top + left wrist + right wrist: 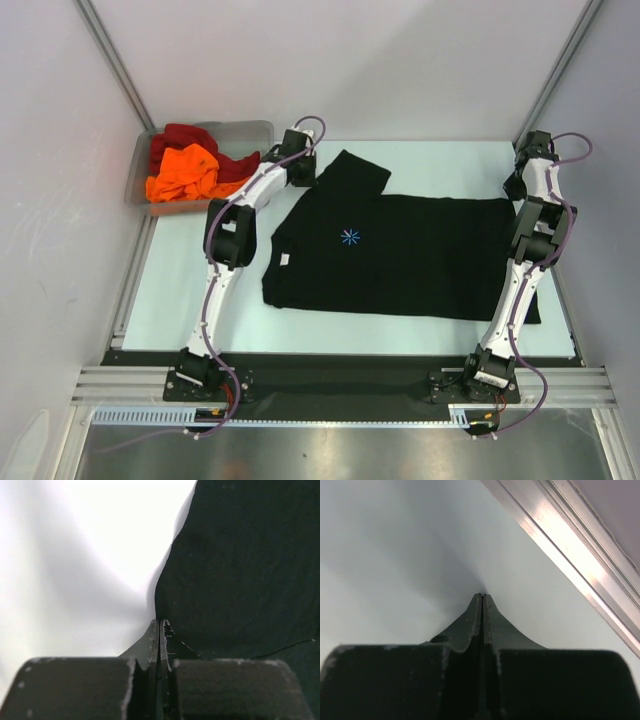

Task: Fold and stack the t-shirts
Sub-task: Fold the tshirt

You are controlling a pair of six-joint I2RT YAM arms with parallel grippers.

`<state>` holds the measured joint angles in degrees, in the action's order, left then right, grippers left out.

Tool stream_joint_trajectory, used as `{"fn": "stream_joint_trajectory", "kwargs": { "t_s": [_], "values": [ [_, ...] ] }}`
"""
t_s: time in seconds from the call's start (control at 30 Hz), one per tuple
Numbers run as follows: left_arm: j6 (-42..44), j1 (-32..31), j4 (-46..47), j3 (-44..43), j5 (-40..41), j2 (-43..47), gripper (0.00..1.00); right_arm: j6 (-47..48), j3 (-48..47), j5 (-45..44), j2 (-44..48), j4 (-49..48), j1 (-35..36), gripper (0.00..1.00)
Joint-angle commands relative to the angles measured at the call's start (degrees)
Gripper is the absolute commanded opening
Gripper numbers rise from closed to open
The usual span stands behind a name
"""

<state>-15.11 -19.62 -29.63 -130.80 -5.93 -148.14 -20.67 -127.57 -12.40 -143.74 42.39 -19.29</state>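
Note:
A black t-shirt (pixel 400 255) with a light-blue starburst lies spread flat on the table, collar to the left. My left gripper (pixel 305 172) is at the left edge of its upper sleeve. In the left wrist view this gripper (pixel 160 622) is shut, and the black t-shirt's (pixel 240 580) edge runs straight into its closed tips. My right gripper (pixel 518 187) is just off the shirt's far right corner. In the right wrist view it (pixel 483 595) is shut over bare table, with no cloth showing. An orange t-shirt (pixel 185 170) and a dark red t-shirt (pixel 185 135) lie crumpled in the bin.
The clear grey bin (pixel 250 126) stands at the back left, close to my left arm. White table (pixel 180 270) shows left of the black shirt. A metal frame rail (pixel 570 555) runs close along the right gripper's side, and walls enclose the table.

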Motion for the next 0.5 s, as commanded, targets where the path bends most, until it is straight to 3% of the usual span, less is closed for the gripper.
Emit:
{"fn": "stream_joint_trajectory", "kwargs": {
  "t_s": [0.0, 0.47],
  "values": [
    [1.13, 0.19, 4.48, 2.38, 0.66, 3.20, 0.00, 0.80, -4.00, 0.72, -1.19, 1.47, 0.39, 0.00],
    [3.60, 0.37, 7.92, 4.50, 2.42, 10.76, 0.00, 4.32, -2.34, -2.36, 5.49, 0.41, 0.92, 0.00]
  ]
}}
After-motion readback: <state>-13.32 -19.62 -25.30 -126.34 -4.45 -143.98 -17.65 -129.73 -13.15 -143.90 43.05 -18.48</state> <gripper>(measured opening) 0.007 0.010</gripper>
